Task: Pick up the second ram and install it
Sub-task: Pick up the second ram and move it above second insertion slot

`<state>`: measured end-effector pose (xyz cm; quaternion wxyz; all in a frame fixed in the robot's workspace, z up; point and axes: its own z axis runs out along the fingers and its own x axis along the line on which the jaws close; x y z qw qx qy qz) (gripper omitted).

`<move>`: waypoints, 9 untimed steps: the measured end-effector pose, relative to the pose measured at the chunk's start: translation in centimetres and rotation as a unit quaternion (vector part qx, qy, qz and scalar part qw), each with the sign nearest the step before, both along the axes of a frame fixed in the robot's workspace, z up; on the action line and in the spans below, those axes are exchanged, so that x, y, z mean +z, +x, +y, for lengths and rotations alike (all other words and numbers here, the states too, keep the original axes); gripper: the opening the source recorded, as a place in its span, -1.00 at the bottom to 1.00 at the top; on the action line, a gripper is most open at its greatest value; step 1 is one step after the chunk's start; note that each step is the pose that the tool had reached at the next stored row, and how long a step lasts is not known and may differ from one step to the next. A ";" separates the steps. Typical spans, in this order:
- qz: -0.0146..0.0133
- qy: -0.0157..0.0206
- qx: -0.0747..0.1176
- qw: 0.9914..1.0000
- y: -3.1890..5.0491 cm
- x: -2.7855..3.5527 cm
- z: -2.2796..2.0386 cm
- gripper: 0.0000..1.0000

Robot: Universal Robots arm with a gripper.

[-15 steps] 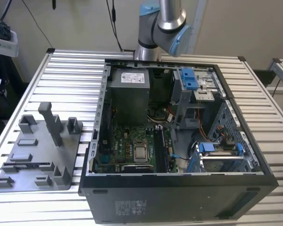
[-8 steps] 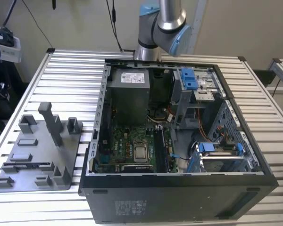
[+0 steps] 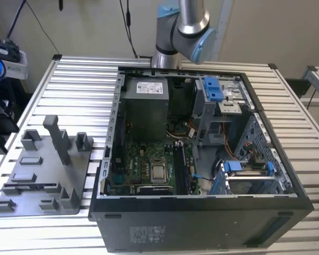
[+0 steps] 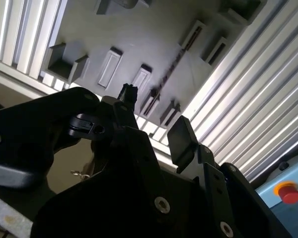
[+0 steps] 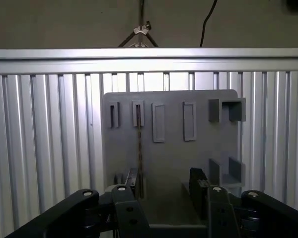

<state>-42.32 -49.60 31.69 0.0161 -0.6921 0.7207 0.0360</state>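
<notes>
**Claw spread wide above the holder plate, memory stick sitting in its slot**

In both wrist views we are looking down on the gray holder plate (image 5: 188, 158) (image 4: 139, 39). The gripper (image 5: 165, 187) (image 4: 156, 119) is hanging above it. Its two black fingers (image 5: 198, 186) (image 4: 181, 141) are standing well apart and gripping nothing, and we are seeing bare plate in the gap between them.

The second ram (image 5: 139, 146) (image 4: 171, 67) is showing as a thin dark strip standing on edge in a narrow slot of the plate. It is running from one of the plate's small upright posts toward the gripper. One finger is sitting just beside the strip's nearer end, and we cannot tell whether the two are touching.

In the exterior view, the holder plate (image 3: 48, 164) is lying flat on the slatted aluminium table (image 3: 69, 79). The open computer case (image 3: 202, 223) is standing just beside the plate, on the exterior view's right of it. Its motherboard is facing up, and the silver-topped processor (image 3: 159, 171) is sitting on it. The arm's base is rising behind the case, and the gripper is showing at the left edge, on the plate's side.
</notes>
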 end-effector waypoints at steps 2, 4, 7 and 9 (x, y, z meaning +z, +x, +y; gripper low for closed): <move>0.000 0.000 0.000 1.000 0.00 -0.37 0.00 0.07; 0.000 0.000 0.000 1.000 0.00 -0.74 0.00 0.07; 0.000 0.000 0.000 1.000 0.00 -1.28 0.00 0.07; 0.000 0.000 0.000 1.000 0.00 -1.64 0.00 0.07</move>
